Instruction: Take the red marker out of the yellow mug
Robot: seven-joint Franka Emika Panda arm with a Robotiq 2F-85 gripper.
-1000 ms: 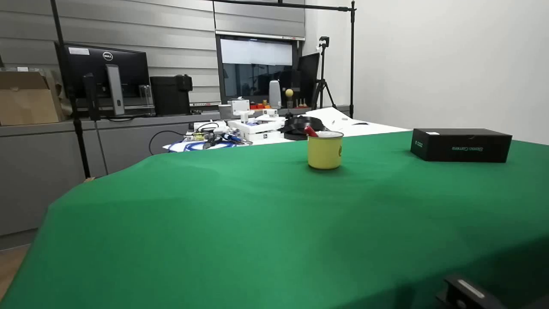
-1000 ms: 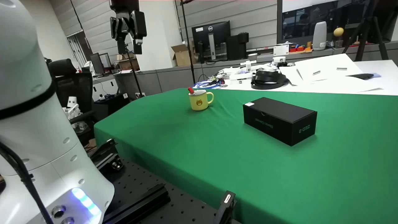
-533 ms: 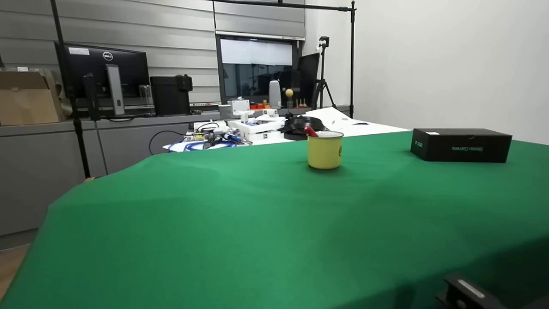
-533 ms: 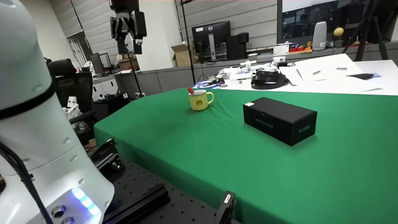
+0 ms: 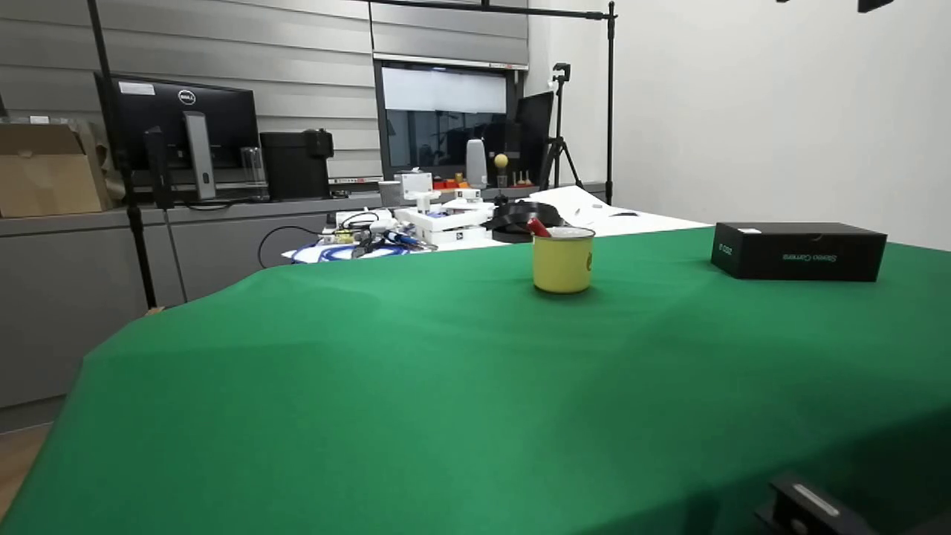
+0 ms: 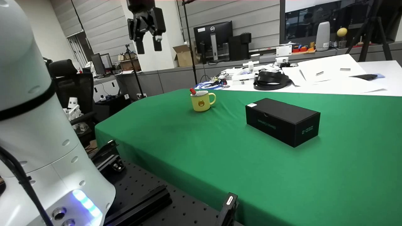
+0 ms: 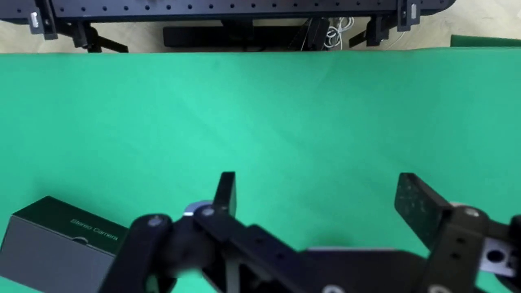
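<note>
The marker (image 6: 192, 91) is red, the brown-printed mug (image 6: 200, 102) yellow.

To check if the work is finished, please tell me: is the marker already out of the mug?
No, in an exterior view the marker sticks up from the mug, its lower part hidden inside.

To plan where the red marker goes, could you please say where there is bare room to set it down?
The green cloth is bare between the yellow mug and the black box; a wider patch runs from both toward the edge by the perforated plate. The white table is crowded with white parts, a black coil and papers.
</note>
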